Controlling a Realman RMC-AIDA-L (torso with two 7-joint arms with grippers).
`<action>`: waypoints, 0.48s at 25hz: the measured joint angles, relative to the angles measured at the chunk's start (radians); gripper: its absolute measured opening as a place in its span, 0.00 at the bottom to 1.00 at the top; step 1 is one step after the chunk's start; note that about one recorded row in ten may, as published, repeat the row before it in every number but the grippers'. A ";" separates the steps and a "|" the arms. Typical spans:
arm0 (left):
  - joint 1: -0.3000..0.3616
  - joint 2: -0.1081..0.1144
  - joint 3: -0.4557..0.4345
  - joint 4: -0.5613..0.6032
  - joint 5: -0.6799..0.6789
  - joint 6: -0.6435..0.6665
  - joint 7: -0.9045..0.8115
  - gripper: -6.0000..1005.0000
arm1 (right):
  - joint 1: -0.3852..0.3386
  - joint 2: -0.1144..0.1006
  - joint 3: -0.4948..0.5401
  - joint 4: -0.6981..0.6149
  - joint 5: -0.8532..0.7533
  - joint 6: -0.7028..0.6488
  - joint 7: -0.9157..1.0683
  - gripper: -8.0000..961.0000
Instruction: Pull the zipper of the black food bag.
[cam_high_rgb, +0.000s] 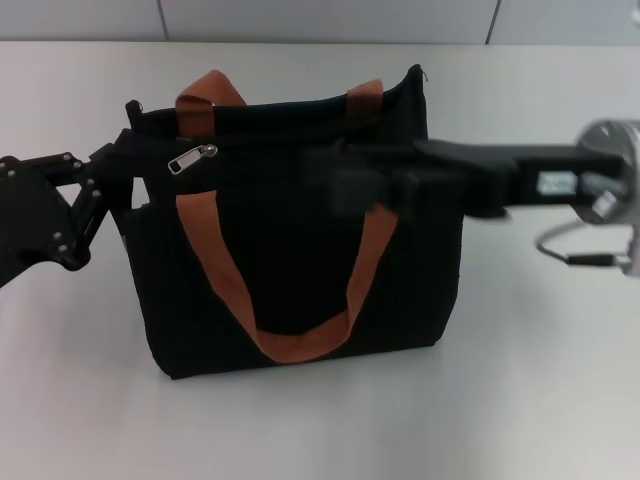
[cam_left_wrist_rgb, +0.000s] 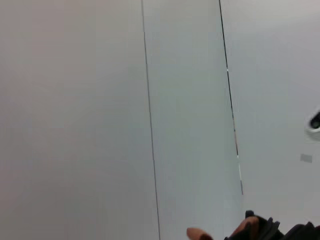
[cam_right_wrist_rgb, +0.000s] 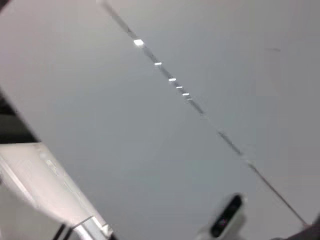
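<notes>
Fabric, soft and pliable, makes up the black food bag (cam_high_rgb: 300, 250), which stands upright on the white table (cam_high_rgb: 520, 400) in the middle of the head view; it looks light and likely to slump or slide if tugged without bracing; one orange-brown strap hangs loose down its front. Its zipper (cam_high_rgb: 192, 159) is a small silver metal tab lying at the upper left of the bag's front, along the top zip line; stiff, smooth and probably slippery, it seems best pinched flat across its width and drawn along the line toward the right of the frame. At the left edge of the frame the left gripper (cam_high_rgb: 112, 168) reaches the bag's upper left corner and appears to pinch the fabric there; it is clenched. From the right, the right gripper (cam_high_rgb: 345, 185) crosses in front of the bag's upper middle, blurred; whether it is released or clenched I cannot tell. No brand, label or writing can be read anywhere.
</notes>
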 joint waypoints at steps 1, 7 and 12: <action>0.000 0.000 0.000 0.000 0.000 0.000 0.000 0.02 | 0.000 0.000 0.000 0.000 0.000 0.000 0.000 0.77; 0.003 -0.015 -0.008 0.000 0.000 0.004 0.022 0.02 | 0.061 0.000 -0.019 -0.002 -0.006 0.142 0.204 0.77; -0.001 -0.026 -0.026 0.000 0.000 0.005 0.025 0.02 | 0.117 0.000 -0.111 -0.016 -0.004 0.248 0.362 0.77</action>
